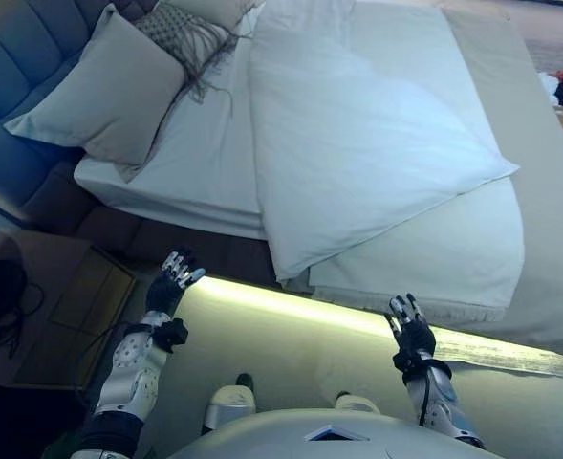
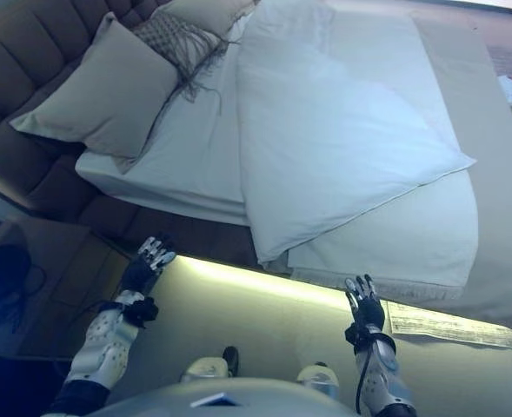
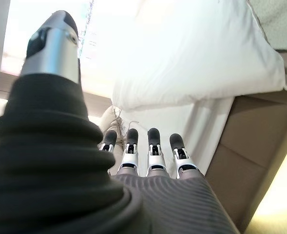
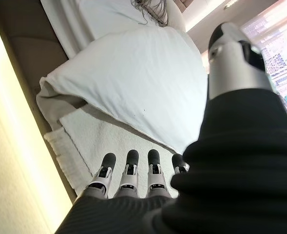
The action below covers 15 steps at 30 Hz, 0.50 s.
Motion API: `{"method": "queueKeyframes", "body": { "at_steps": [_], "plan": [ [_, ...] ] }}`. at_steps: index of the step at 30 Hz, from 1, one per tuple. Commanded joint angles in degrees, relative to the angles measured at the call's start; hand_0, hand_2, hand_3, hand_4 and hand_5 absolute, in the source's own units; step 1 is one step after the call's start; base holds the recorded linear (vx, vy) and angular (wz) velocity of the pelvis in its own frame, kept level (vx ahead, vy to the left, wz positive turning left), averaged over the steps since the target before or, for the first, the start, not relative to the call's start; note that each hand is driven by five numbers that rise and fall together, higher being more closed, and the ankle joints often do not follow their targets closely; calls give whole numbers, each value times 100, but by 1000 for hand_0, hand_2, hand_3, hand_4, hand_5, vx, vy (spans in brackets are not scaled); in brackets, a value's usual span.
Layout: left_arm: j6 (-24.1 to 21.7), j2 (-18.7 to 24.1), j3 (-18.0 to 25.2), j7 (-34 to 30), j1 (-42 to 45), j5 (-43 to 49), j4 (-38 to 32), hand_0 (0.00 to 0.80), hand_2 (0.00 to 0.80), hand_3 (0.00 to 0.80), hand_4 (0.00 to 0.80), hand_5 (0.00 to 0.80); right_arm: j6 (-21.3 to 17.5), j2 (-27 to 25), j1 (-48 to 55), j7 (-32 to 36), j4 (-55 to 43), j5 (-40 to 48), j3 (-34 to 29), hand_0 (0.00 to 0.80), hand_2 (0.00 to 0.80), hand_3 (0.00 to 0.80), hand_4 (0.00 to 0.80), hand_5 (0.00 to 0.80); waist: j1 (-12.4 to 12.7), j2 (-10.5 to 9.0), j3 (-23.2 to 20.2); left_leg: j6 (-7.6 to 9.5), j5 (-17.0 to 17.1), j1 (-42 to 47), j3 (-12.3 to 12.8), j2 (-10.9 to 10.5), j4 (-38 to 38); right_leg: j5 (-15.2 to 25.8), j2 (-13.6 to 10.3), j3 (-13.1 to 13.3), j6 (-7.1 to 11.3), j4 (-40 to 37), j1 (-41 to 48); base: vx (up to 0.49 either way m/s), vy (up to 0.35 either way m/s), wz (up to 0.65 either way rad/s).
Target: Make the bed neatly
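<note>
- White duvet (image 1: 357,143) lies folded back on the bed (image 1: 539,191), one corner pointing toward the foot of the bed and another hanging over the near edge, just ahead of our fingertips.
- We hold our left hand (image 1: 171,282) out with its fingers straight and released, holding nothing; the sheet (image 1: 209,153) and the bed's brown side panel lie just beyond them.
- Our right hand (image 1: 410,330) is likewise open and empty, its fingers reaching toward the fringed throw (image 1: 434,258) at the bed's near edge, not touching it.
- Two pillows sit well beyond the left fingers, against the headboard (image 1: 13,57): a grey pillow (image 1: 109,91) leaning askew and a tasselled cushion (image 1: 181,33) behind it.
- By our reading the job is barely begun: the duvet has yet to be spread flat and squared to the mattress, and the pillows set straight.
- A nightstand (image 1: 61,306) stands beside the left arm.
</note>
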Motion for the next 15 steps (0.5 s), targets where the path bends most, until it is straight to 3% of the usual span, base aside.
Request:
{"method": "queueKeyframes", "body": {
  "at_steps": [1,4,7,9,11,15],
  "plan": [
    [-176,270,100,-41,-176,157,-53,0,0,0,0,0,-135,-13,-118,182,-608,97,-22,0,0,0,0,0,-97,272,-9,722,-392,-15,35,-388,375,902,-203,285,-337,2389,-1089,31,274,34],
    [-143,293,118,1,-176,75,-174,0,0,0,0,0,-36,-40,-62,280,-628,-29,0,0,0,0,0,0,-201,301,72,679,-467,90,178,-428,410,1030,-146,261,-341,2272,-1385,119,78,0],
    [-249,330,-15,202,-329,-60,-168,0,0,0,0,0,-94,-126,-155,505,-505,10,-4,0,0,0,0,0,-407,70,169,590,-779,135,231,-524,612,1515,-34,372,-148,964,-1602,202,-152,-8],
    [-314,330,-58,101,-426,-109,-91,0,0,0,0,0,-141,-152,-332,493,-361,93,-53,0,0,0,0,0,-481,-132,207,497,-1075,244,154,-569,654,1775,-50,423,31,-497,-1611,322,-258,2],
    [-277,319,-8,-20,-375,-125,-123,0,0,0,0,0,-100,-139,-388,482,-303,80,-113,0,0,0,0,0,-492,-196,218,468,-1241,374,81,-540,648,1973,17,373,121,-1225,-1568,366,-244,12],
    [-217,266,47,-121,-288,-79,-120,0,0,0,0,0,-129,-69,-221,604,-216,84,-129,0,0,0,0,0,-501,-306,162,472,-1461,578,-33,-403,711,2021,121,322,164,-1511,-1574,386,-281,9]
  ]
}}
